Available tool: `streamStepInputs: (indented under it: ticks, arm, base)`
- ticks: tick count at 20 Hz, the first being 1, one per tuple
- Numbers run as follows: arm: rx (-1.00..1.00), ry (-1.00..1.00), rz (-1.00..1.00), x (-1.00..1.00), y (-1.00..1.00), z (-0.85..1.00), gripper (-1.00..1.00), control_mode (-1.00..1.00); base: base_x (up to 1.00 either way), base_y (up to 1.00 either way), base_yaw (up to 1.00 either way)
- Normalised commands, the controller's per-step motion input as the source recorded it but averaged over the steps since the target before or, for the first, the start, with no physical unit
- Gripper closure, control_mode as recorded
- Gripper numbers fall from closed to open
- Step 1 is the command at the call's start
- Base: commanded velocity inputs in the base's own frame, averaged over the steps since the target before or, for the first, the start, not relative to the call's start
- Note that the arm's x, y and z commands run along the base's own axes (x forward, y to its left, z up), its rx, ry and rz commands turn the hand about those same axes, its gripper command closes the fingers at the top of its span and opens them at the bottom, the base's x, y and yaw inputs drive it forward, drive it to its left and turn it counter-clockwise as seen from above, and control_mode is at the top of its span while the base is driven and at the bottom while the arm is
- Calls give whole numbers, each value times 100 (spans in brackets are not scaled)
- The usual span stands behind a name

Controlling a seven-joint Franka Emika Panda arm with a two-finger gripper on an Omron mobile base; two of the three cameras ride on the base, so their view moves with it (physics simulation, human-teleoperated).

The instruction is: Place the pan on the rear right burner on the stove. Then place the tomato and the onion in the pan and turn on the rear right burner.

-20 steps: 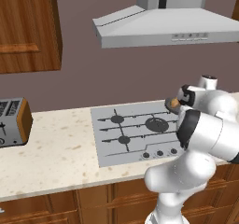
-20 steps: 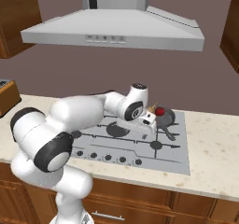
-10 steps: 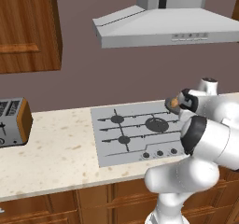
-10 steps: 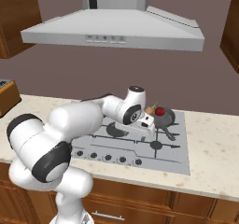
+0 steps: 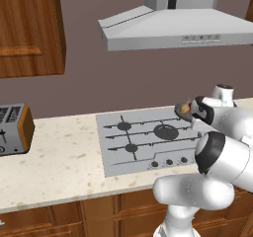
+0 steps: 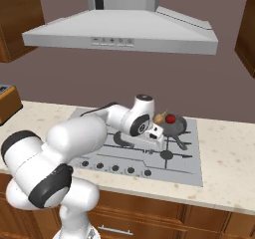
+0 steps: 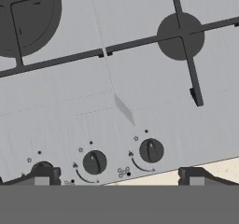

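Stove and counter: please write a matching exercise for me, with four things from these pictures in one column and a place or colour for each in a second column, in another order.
Things:
1. tomato
2. onion
3. toaster
4. range hood

Descriptions:
A. silver-grey, above the stove
B. red, in the pan
C. on the counter, to the left of the stove in the left base view
D. tan, beside the tomato

Pairs: 1-B; 2-D; 3-C; 4-A
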Motion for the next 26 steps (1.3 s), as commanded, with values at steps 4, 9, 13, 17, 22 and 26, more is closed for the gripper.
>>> streamStepInputs:
  ticks: [4, 9, 13, 17, 22, 26]
  arm:
    - [0, 5, 0, -12, 11, 0, -100, -100]
    - [0, 6, 0, -11, 14, 0, -100, -100]
    - [0, 0, 0, 0, 14, 0, -100, -100]
    - [0, 0, 0, 0, 15, 0, -100, -100]
    - [0, 0, 0, 0, 11, 0, -100, -100]
    - [1, 0, 0, -2, 1, 0, -100, -100]
  base:
    - [0, 0, 0]
    - [0, 0, 0]
    - [0, 0, 0]
    - [0, 0, 0]
    - [0, 0, 0]
    - [0, 0, 0]
